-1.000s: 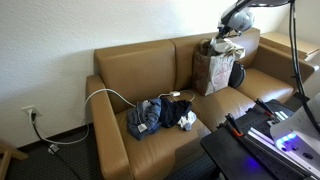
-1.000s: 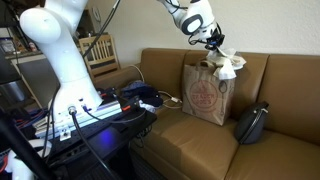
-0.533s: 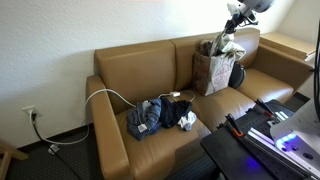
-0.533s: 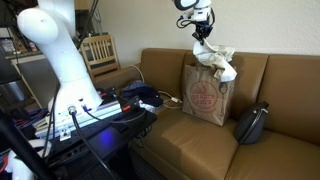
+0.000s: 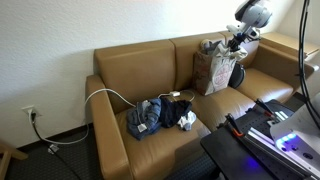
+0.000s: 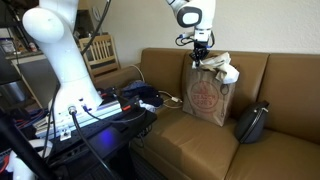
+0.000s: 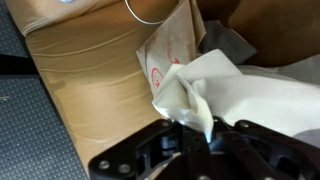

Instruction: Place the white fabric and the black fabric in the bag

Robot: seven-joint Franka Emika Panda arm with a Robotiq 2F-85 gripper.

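The tall brown paper bag [image 5: 212,72] [image 6: 205,95] stands on the sofa's middle cushion. The white fabric [image 5: 221,47] [image 6: 221,68] bulges out of its mouth and spills over the rim. My gripper [image 5: 237,43] [image 6: 201,57] hangs just above the bag's opening, shut on a fold of this cloth. In the wrist view the white fabric [image 7: 245,90] fills the right side, pinched between my gripper's [image 7: 196,132] jaws, with the bag's red-printed paper [image 7: 165,55] behind it. The black fabric [image 5: 187,120] lies in a clothes pile on the other seat cushion.
A blue denim garment [image 5: 145,117] and a small white scrap [image 5: 172,107] share that pile. A white cable [image 5: 108,95] loops over the sofa. A small black bag [image 5: 237,74] [image 6: 250,122] leans beside the paper bag. A table with equipment [image 5: 262,135] stands in front.
My gripper has moved sideways and slightly down over the bag's mouth. The white fabric that hung stretched below it now sits bunched in the bag's opening.
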